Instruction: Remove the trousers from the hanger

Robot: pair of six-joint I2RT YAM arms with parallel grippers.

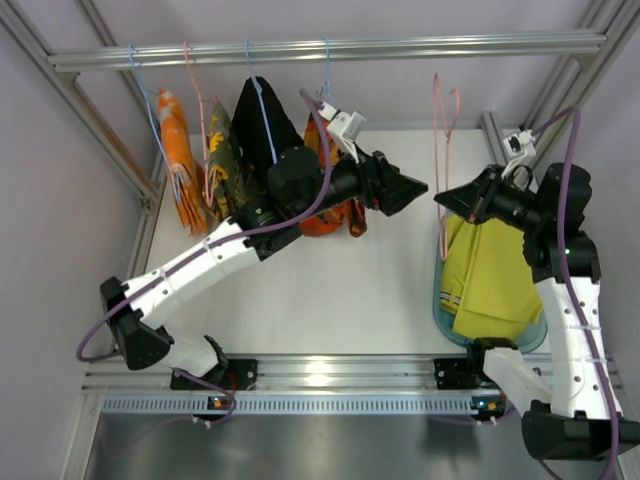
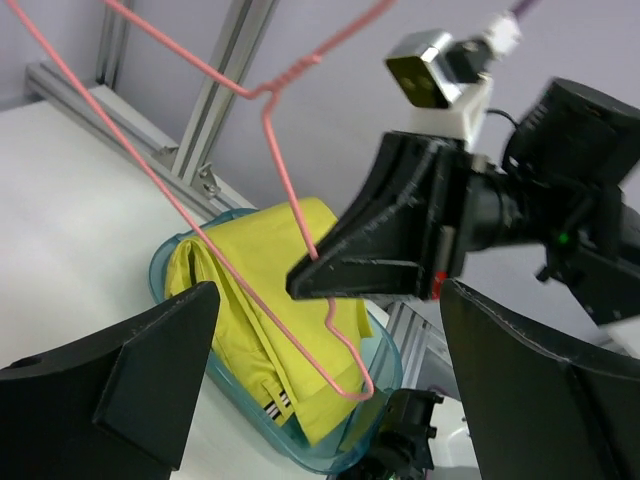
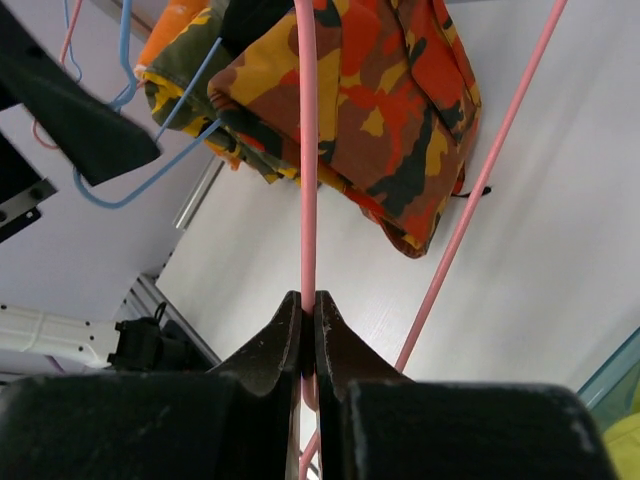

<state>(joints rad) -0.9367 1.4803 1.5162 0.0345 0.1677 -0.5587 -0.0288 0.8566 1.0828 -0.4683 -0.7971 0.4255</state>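
A bare pink wire hanger (image 1: 441, 150) stands upright over the right side of the table. My right gripper (image 1: 446, 198) is shut on its wire; in the right wrist view the jaws (image 3: 309, 305) pinch the pink hanger (image 3: 306, 150) tight. The yellow trousers (image 1: 490, 275) lie folded in a teal basket (image 1: 440, 300) below, off the hanger. My left gripper (image 1: 415, 188) hangs open mid-table, left of the hanger, holding nothing. Through its wide-apart fingers (image 2: 150, 380) I see the hanger (image 2: 262, 95), the trousers (image 2: 270, 290), the basket (image 2: 172, 262) and the right gripper (image 2: 300, 280).
Several other trousers hang on blue and pink hangers from the metal rail (image 1: 330, 48) at the back left: orange (image 1: 178, 160), green camouflage (image 1: 222, 160), black (image 1: 262, 125) and red camouflage (image 1: 335, 215), (image 3: 380, 100). Frame posts (image 1: 495, 130) stand at the back right.
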